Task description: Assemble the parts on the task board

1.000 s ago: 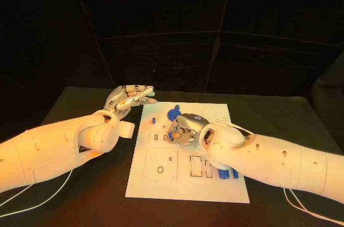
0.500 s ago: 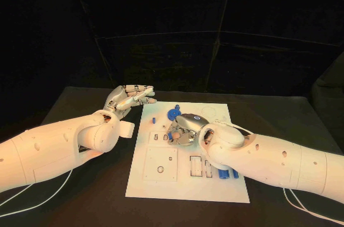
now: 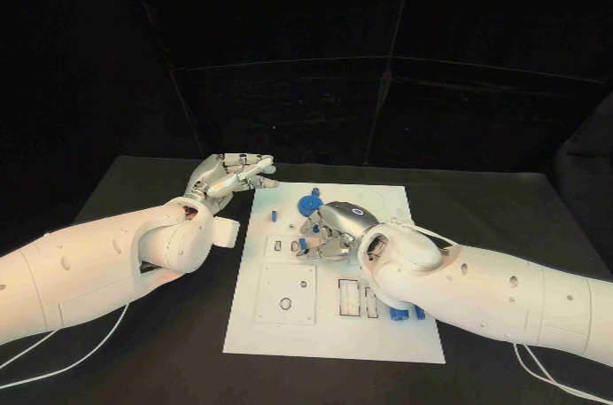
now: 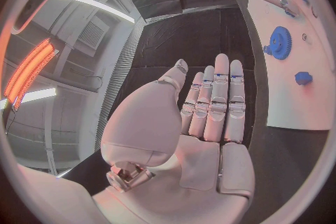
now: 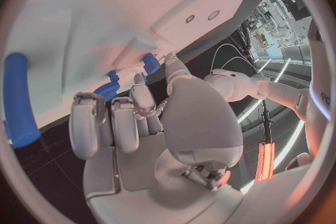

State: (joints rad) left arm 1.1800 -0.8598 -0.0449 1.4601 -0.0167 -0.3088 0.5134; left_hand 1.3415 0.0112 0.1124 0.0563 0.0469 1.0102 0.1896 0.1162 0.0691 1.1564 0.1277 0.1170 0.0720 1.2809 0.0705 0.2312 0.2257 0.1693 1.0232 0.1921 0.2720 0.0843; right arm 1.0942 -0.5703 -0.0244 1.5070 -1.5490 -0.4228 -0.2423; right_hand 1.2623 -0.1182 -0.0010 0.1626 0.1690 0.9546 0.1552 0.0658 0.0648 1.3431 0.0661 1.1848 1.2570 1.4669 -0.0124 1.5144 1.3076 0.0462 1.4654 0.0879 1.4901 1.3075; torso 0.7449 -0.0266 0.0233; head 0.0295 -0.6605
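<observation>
Left hand (image 3: 231, 178) held above table beside task board (image 3: 335, 343), palm bare, fingers straight and together, holding nothing. Right hand (image 3: 329, 230) fingers curled down on mid-board; grip can't be told. Blue gear (image 3: 309, 202) beyond it

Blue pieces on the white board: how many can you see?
At least 6 for sure: a blue gear near the far edge, a small peg left of it, 2 tiny pieces beside the right hand, and 2 pieces by the right forearm. More may hide under that arm.
</observation>
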